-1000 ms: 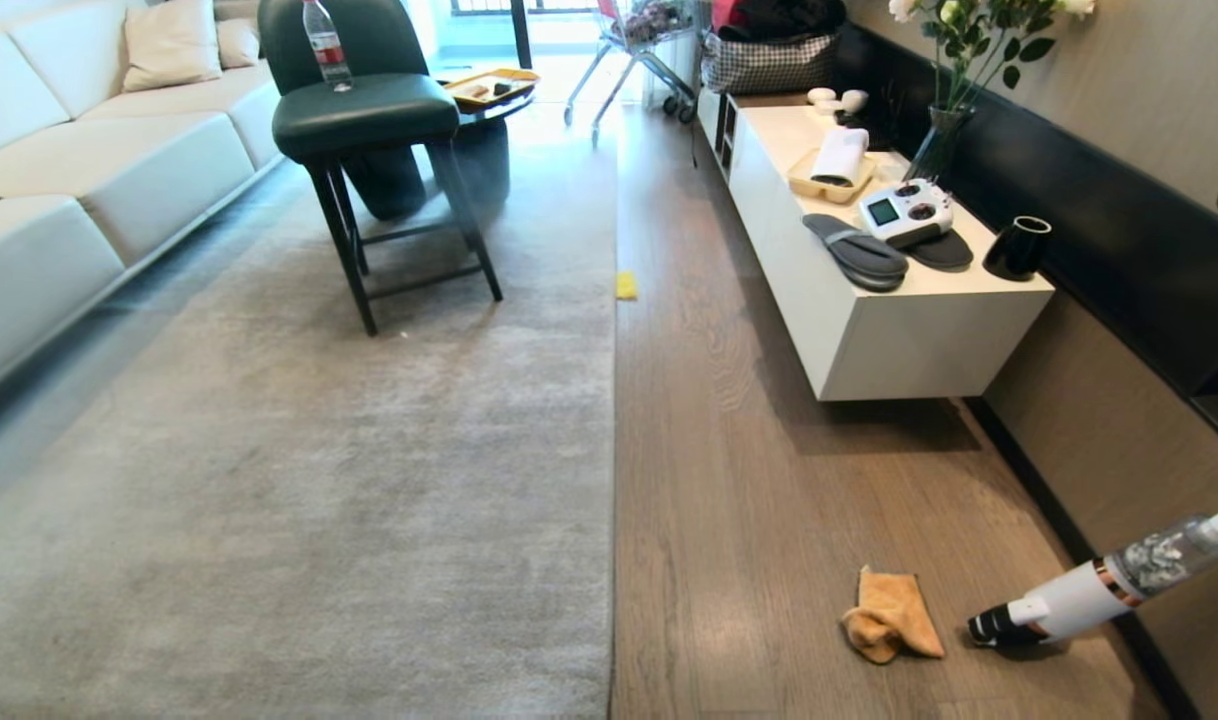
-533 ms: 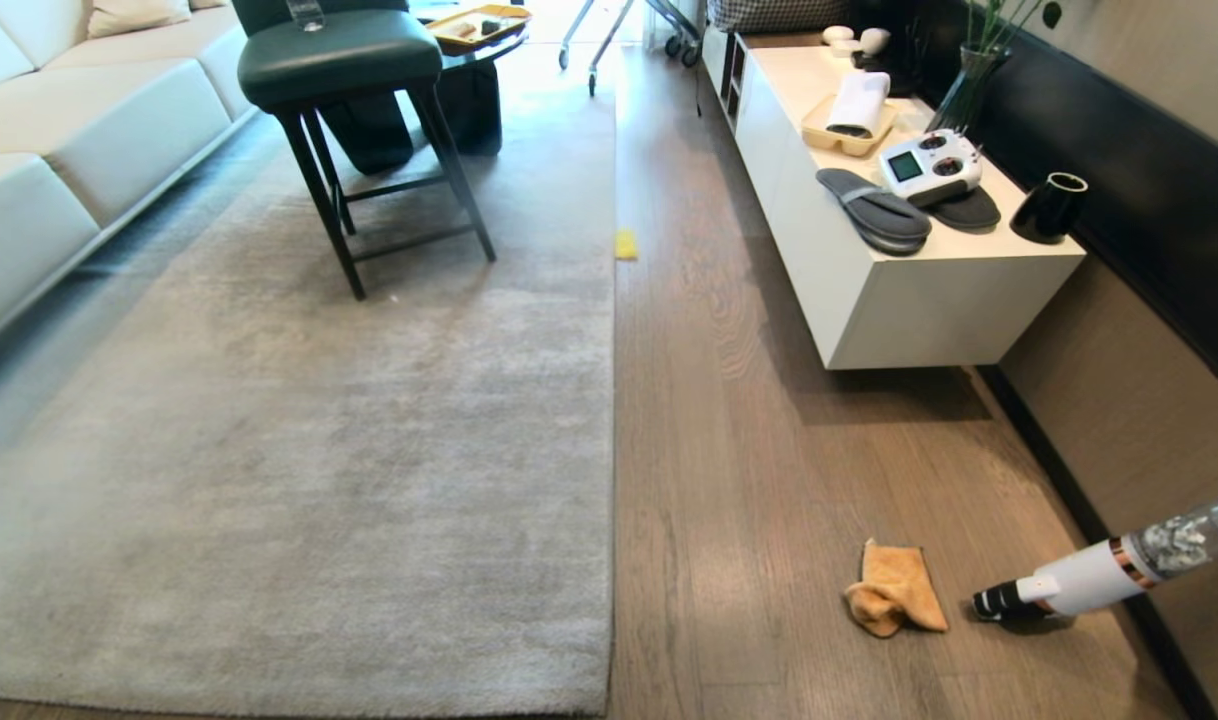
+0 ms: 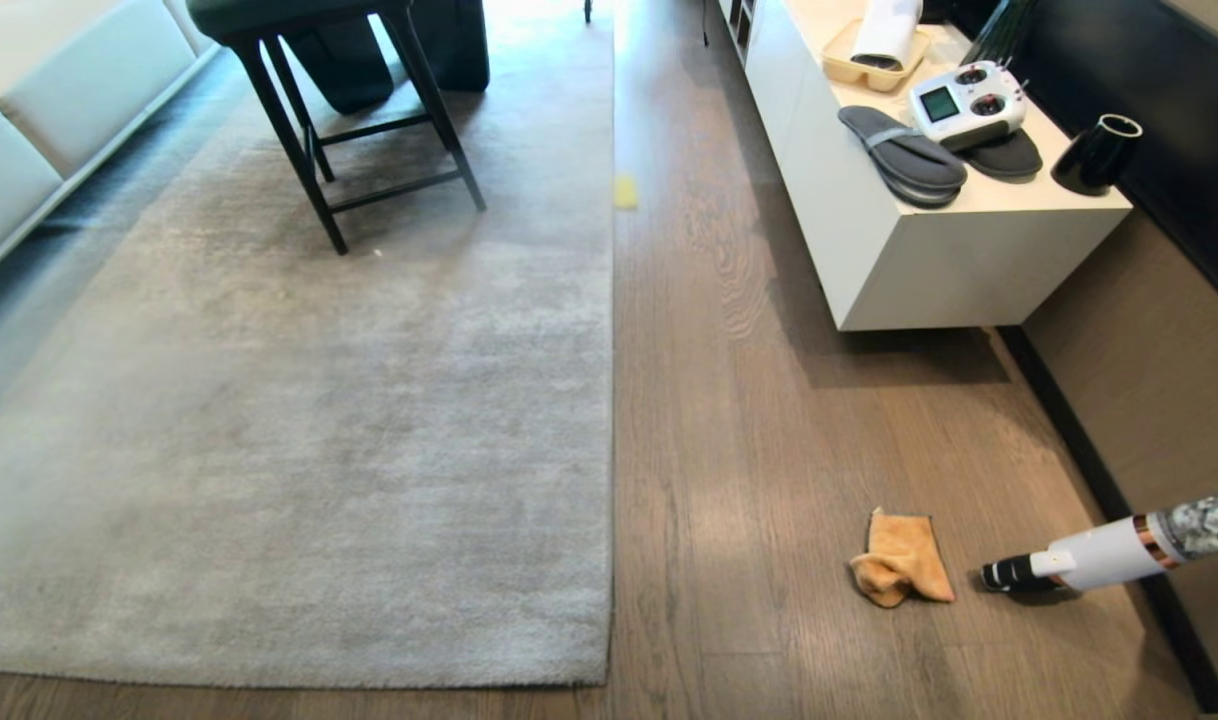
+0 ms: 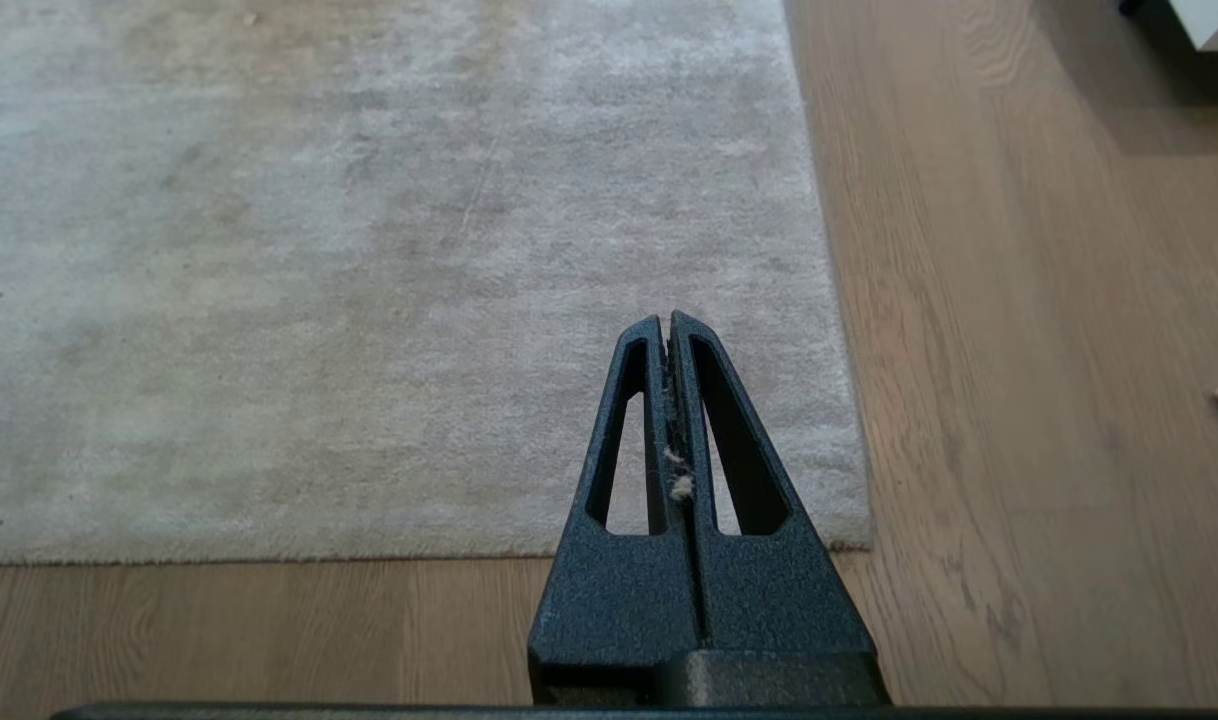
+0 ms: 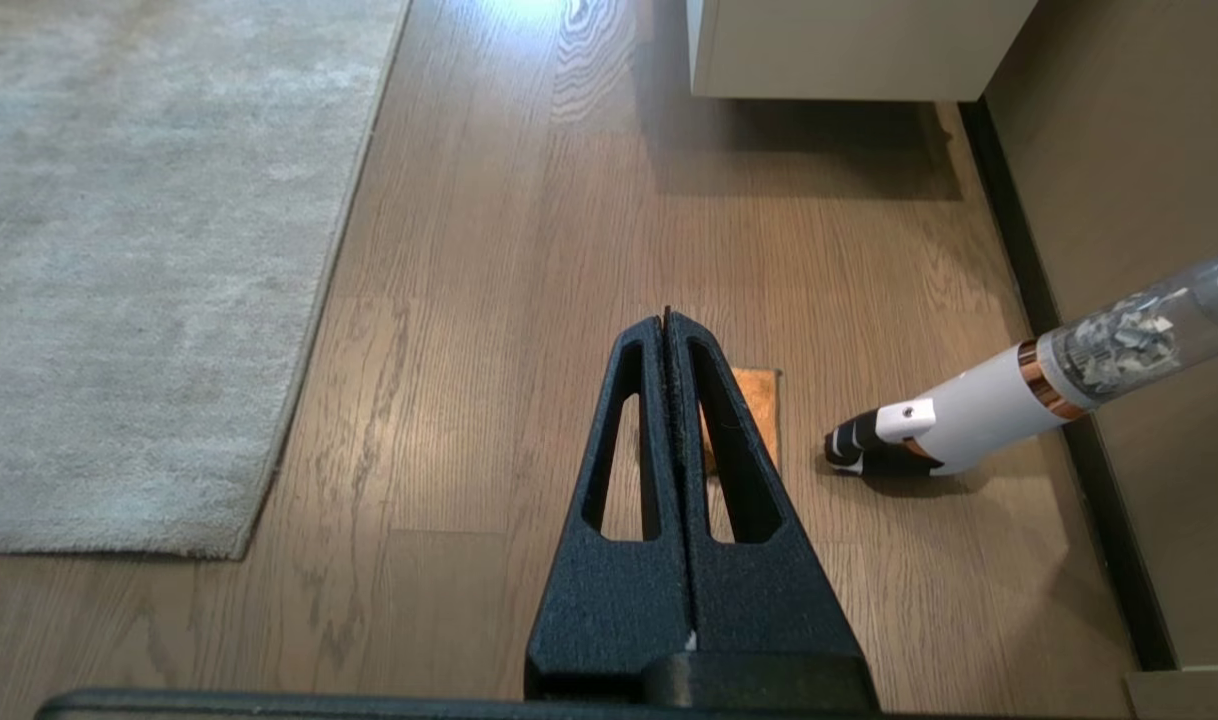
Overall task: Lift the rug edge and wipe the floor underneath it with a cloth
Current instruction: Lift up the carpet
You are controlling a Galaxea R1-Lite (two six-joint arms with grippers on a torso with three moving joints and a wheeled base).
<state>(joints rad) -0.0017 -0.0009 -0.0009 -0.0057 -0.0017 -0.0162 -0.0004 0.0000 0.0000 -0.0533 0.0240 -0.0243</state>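
While small orange-yellow microfibre cloth (image 3: 902, 571) lies loose on brown wood-grain plank floor (image 3: 729, 420), right gripper (image 5: 666, 325), pinched tight and empty, must spread wide first; left gripper (image 4: 667, 325) same, poised above pale grey rug edge (image 4: 837, 330)

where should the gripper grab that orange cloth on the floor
Pinch the cloth at its bunched, folded near-left part, probably coming straight down from above: the rest lies flat on the floor, giving fingers little to catch. The vacuum nozzle crowds its right side.
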